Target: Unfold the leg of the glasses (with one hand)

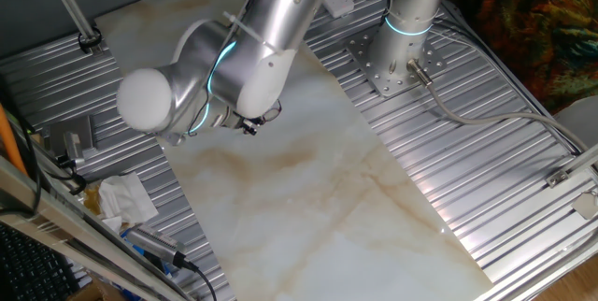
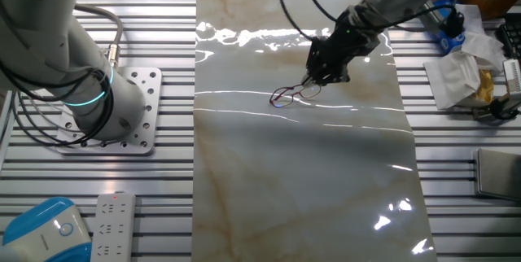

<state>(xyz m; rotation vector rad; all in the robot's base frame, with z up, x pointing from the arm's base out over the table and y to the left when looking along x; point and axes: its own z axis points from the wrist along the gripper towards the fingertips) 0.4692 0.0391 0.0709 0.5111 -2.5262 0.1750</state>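
Observation:
The glasses (image 2: 291,95) are thin dark reddish wire spectacles held above the marble-pattern mat (image 2: 301,172) near its far middle. My black gripper (image 2: 313,83) comes down from the upper right, and its tips sit at the right end of the glasses, holding the frame. The tips are too small and dark to show how the jaws stand. In one fixed view the silver arm (image 1: 243,58) with its cyan ring covers most of the gripper; only a small black part (image 1: 250,124) shows under the wrist, with the thin frame of the glasses just right of it.
Crumpled white tissue (image 2: 460,75) and a blue-white object (image 2: 449,34) lie right of the mat. The arm's base plate (image 2: 134,111) stands on the left, with a power strip (image 2: 112,225) and a blue-white device (image 2: 45,229) at the front left. Grooved metal surrounds the mat.

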